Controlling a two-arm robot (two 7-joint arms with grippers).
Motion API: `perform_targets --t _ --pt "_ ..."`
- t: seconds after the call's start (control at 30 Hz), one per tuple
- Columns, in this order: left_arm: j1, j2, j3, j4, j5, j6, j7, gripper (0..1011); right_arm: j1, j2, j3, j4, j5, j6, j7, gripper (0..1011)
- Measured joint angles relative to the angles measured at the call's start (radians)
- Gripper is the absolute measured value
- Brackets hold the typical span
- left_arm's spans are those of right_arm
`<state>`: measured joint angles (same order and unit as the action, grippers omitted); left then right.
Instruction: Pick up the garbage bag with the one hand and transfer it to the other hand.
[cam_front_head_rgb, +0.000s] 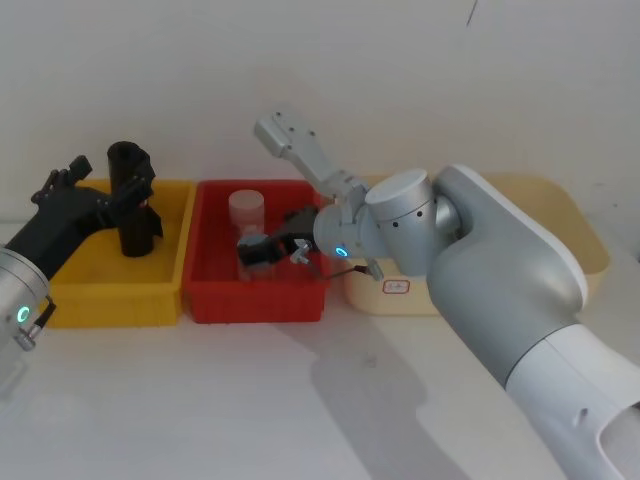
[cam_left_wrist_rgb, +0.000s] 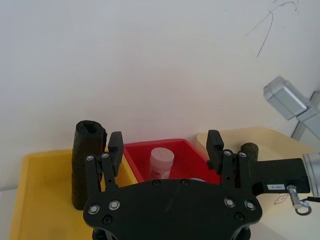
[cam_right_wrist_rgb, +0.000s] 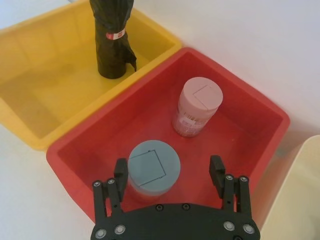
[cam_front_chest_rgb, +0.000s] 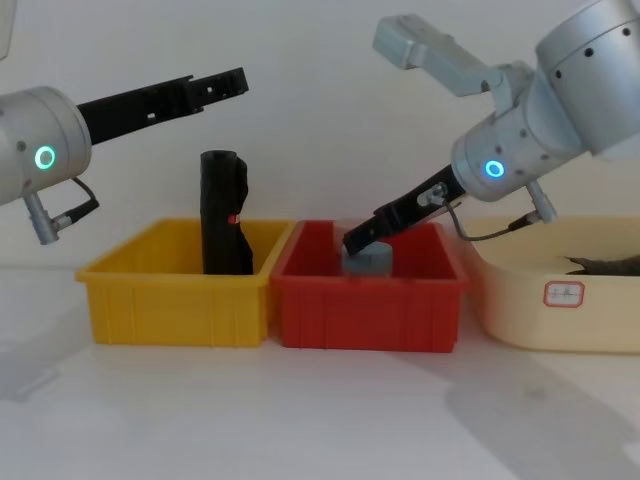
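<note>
The left gripper, flat matte black with studded screws, has its two long fingers spread wide with nothing between them. Below it and just past its fingertips, off to the outer side of one finger rather than in the gap, stands the garbage bag. It is a thick cylinder of black, creased, faintly glossy film with a narrow red-and-white band around its middle and a loose flap low on one side. Its long axis is vertical, with the dimpled end up and the base on the floor of the smooth yellow plastic bin. The gripper is above the roll's top and not touching it.

The right gripper reaches down into the neighbouring red bin, fingers apart. A squat jar with a flat grey lid sits just under it, nearer one finger. Farther out stands a taller pale pink jar.
</note>
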<state>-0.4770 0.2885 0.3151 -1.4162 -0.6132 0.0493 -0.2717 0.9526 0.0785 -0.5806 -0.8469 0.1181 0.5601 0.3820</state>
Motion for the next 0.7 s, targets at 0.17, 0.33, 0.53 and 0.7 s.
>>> perform_targets --t 0.17,0.33,0.53,0.7 --pt "0.000 0.000 0.000 0.000 0.000 0.000 0.000 1001 0.011 -0.014 -0.002 0.036 -0.007 -0.006 -0.001 1000" --pt "0.000 0.000 0.000 0.000 0.000 0.000 0.000 1001 0.026 -0.030 -0.001 0.079 -0.011 -0.012 -0.002 1000" --pt "0.000 0.000 0.000 0.000 0.000 0.000 0.000 1001 0.043 -0.048 0.004 0.126 -0.014 -0.019 -0.003 1000" --pt "0.000 0.000 0.000 0.000 0.000 0.000 0.000 1001 0.052 -0.057 0.008 0.152 -0.016 -0.023 -0.003 1000"
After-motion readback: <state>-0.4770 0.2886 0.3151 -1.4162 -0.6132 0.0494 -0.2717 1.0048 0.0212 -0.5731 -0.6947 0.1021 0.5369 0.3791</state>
